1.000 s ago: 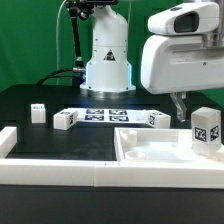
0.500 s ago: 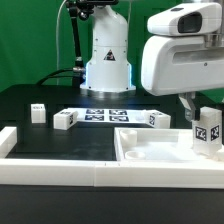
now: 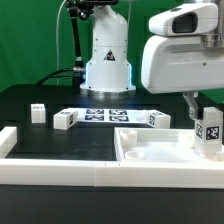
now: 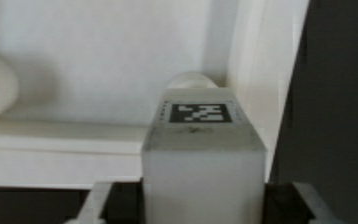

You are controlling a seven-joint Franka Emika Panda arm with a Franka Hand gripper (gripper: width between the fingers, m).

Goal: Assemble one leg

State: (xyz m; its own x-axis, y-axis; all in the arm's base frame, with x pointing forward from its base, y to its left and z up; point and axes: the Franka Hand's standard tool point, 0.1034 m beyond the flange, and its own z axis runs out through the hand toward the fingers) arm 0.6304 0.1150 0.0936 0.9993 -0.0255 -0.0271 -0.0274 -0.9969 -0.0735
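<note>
My gripper [image 3: 205,112] is shut on a white leg [image 3: 208,132] with a black-and-white tag. It holds the leg upright over the near corner of the large white panel [image 3: 150,150], at the exterior view's right. In the wrist view the leg [image 4: 202,150] stands between my gripper's fingers [image 4: 115,200], its tag facing the camera, with its far end against the panel [image 4: 87,120] near the panel's raised edge. Whether the leg's end sits in a hole is hidden.
Three more white legs lie on the black table: one [image 3: 38,113] at the exterior view's left, one [image 3: 65,119] and one [image 3: 155,119] at the two ends of the marker board [image 3: 105,115]. A white frame rail [image 3: 60,172] runs along the near edge.
My gripper has closed on the upright leg. The other parts have not moved.
</note>
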